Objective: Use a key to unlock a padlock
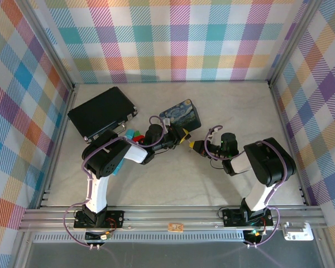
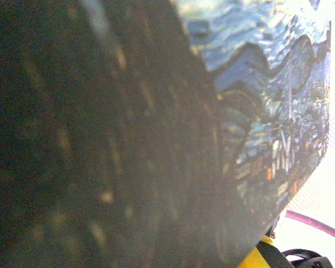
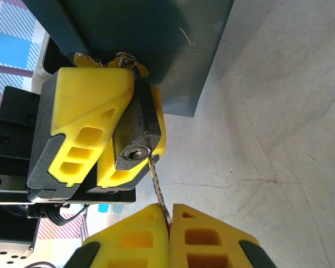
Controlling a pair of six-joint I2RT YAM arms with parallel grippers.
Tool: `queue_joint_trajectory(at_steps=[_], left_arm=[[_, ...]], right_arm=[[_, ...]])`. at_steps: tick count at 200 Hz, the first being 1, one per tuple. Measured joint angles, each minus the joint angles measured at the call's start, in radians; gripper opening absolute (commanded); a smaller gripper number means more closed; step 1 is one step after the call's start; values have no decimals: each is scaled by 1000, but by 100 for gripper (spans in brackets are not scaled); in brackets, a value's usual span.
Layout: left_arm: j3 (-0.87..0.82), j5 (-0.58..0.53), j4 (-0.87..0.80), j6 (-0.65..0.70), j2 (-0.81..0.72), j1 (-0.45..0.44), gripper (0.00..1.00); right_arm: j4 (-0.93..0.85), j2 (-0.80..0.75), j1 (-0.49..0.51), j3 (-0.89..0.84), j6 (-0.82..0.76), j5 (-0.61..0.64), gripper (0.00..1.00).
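The padlock [image 3: 135, 131], small with a black body, is clamped between the yellow fingers [image 3: 86, 106] of my left gripper [image 1: 183, 137], its keyhole end facing the right wrist camera. Its silvery shackle [image 3: 124, 59] sits against the blue starry-night tin [image 1: 181, 114]. My right gripper [image 3: 170, 215] is shut on the thin silvery key [image 3: 158, 187]. The key slants up and left, and its tip touches the right edge of the keyhole [image 3: 135, 152]. In the top view the right gripper [image 1: 196, 147] faces the left one across a small gap.
A black case [image 1: 102, 113] lies at the back left. Small red and green items [image 1: 137, 135] and a turquoise stick [image 1: 119, 163] lie beside the left arm. The tin [image 2: 268, 111] is blurred and very close in the left wrist view. Plaid walls enclose the table.
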Motion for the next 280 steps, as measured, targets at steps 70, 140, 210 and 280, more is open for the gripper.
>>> queue_joint_trajectory(at_steps=[70,140,210,280], left_arm=[[-6,-13,0,8,-1,-7,0],[-8,-19,0,12,-1,-7,0],[-8,-20,-1,11,-3,-9,0],[-8,-28,-4,11,-9,-14,0]], right_arm=[[-31,-51,0,-22,10,10,0],[-69,-94,-1,-24,2,11,0],[-56,-49,-5,-24,7,11,0],[-43,-39,-6,-13,14,7,0]])
